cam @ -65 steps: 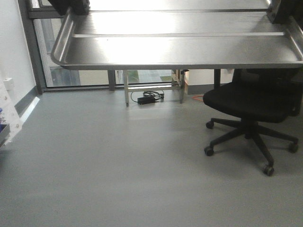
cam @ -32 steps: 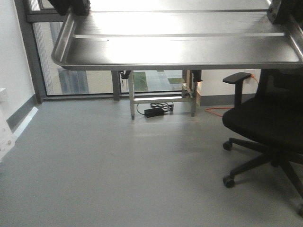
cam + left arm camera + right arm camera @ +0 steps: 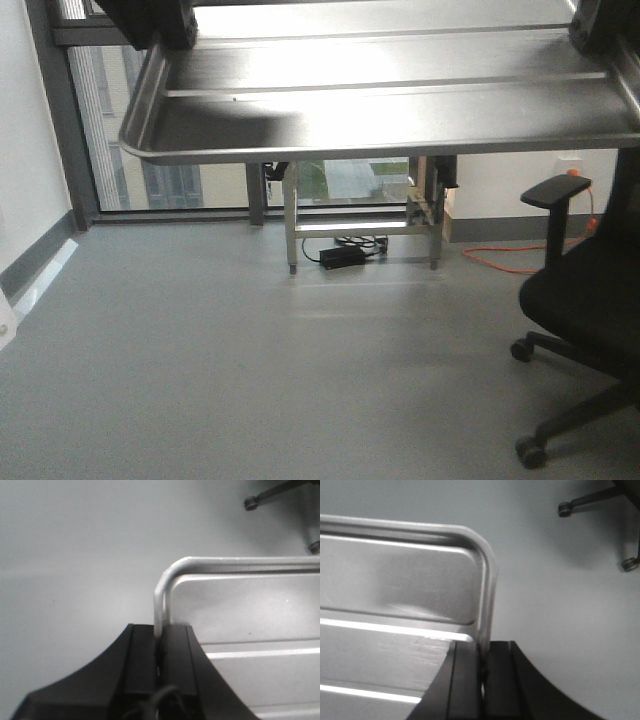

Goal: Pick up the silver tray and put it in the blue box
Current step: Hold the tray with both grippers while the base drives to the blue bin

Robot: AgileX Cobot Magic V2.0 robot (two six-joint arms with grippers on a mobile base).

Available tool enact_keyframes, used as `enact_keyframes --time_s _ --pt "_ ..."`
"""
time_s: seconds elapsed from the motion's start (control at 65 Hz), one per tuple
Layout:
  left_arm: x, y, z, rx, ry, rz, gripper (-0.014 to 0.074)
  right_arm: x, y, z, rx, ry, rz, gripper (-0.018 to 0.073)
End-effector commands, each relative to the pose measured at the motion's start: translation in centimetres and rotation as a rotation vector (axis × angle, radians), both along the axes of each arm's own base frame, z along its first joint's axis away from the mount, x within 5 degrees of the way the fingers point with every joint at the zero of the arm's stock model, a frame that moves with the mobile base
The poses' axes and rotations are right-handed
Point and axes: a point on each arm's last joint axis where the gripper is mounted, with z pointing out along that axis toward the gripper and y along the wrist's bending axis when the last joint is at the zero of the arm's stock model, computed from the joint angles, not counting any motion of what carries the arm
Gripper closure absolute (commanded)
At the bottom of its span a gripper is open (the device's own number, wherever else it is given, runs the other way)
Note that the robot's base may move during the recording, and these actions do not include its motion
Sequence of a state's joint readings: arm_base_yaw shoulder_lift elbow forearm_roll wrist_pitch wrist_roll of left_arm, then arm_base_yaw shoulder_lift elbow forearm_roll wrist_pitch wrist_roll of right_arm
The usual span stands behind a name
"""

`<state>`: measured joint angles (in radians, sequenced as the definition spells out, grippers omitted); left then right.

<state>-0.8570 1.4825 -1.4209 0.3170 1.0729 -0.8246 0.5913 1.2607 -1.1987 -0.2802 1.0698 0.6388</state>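
The silver tray [image 3: 400, 100] hangs in the air across the top of the front view, well above the grey floor, its lengthwise ribs showing. My left gripper [image 3: 160, 20] is shut on the rolled rim of its left short end; the left wrist view shows the gripper [image 3: 161, 627] pinching the rim just below a rounded corner of the tray [image 3: 250, 610]. At the right end my right gripper [image 3: 605, 25] is shut on the rim in the same way, and the right wrist view shows it [image 3: 484, 644] clamped on the tray [image 3: 395, 590]. The blue box is out of view.
A black office chair [image 3: 590, 300] stands at the right, its casters [image 3: 251, 502] showing below the tray. By the window stands a metal frame [image 3: 365, 225] with a black power brick [image 3: 342, 257] under it. An orange cable [image 3: 510, 265] lies along the wall.
The whole scene has slid to the right in the front view: chair and metal frame moved right, and the white thing at the left edge nearly left the view. Both grippers still hold the tray.
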Motion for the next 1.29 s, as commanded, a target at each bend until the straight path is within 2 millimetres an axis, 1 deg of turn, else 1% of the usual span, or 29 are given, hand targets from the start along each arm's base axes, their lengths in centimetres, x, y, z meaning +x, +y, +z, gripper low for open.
enact_keyframes --time_s 0.0,0.185,0.262,0.308,0.631,1.277 --pt "-0.09 0.84 2.06 0.0 -0.086 0.001 0.0701 -0.02 -0.87 1.89 -0.028 -0.098 -0.001 0.05" --pt "-0.09 0.82 2.07 -0.003 -0.086 0.0 0.0701 -0.02 -0.87 1.89 -0.028 -0.098 -0.001 0.05" --pt "0.39 0.48 2.58 -0.031 -0.166 -0.026 0.0701 -0.02 -0.87 1.89 -0.028 -0.098 -0.001 0.05" --pt "0.5 0.44 2.68 -0.016 -0.189 -0.051 0.0701 -0.02 -0.87 1.89 -0.028 -0.098 -0.001 0.05" --pt "0.31 0.79 2.53 0.016 -0.155 -0.031 0.0701 -0.02 -0.88 1.89 -0.028 -0.097 -0.001 0.0501" --pt "0.45 0.89 2.7 0.028 -0.177 -0.031 0.0701 -0.02 -0.88 1.89 -0.028 -0.097 -0.001 0.0501"
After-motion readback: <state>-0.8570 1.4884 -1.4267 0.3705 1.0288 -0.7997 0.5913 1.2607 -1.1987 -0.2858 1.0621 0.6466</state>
